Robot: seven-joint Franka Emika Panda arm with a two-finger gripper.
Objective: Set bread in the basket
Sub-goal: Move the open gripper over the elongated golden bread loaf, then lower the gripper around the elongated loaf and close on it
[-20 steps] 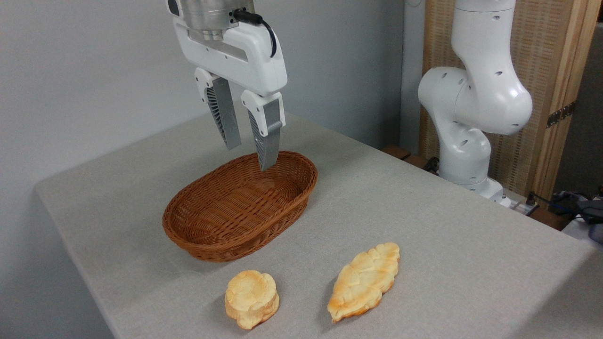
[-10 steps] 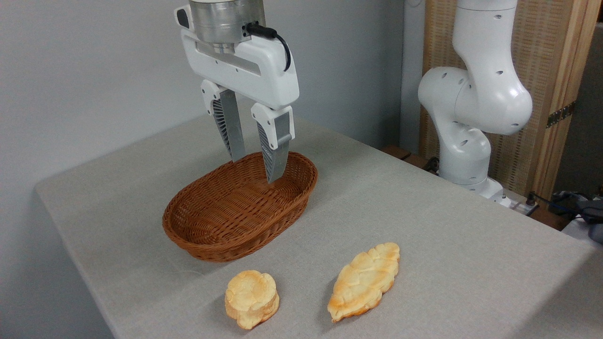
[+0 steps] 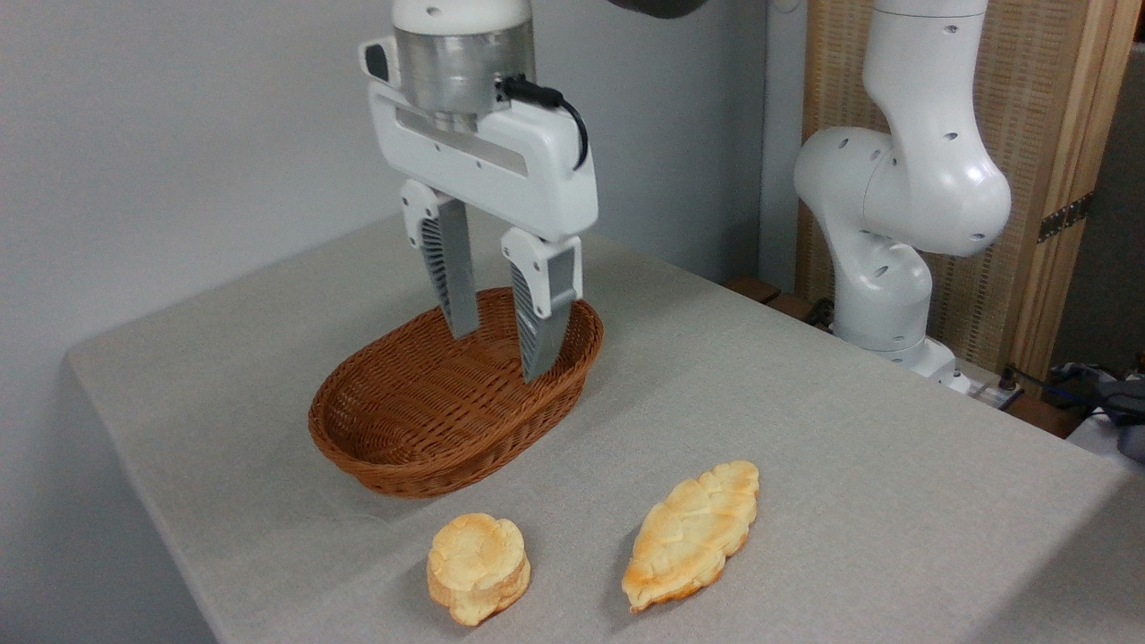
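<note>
Camera: basket (image 3: 420, 420) holds nothing, end effector (image 3: 501, 356) spread wide and empty above it, bread (image 3: 691, 533) on table (image 3: 850, 429)

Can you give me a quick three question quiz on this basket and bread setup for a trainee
1. True or false: the basket already holds a piece of bread.
2. Which item lies nearer the picture's right edge: A) the round bun or B) the long braided bread?
3. Fill in: the gripper hangs over the basket with its jaws ____.

Key: 1 false, it is empty; 2 B; 3 open, holding nothing.
</note>
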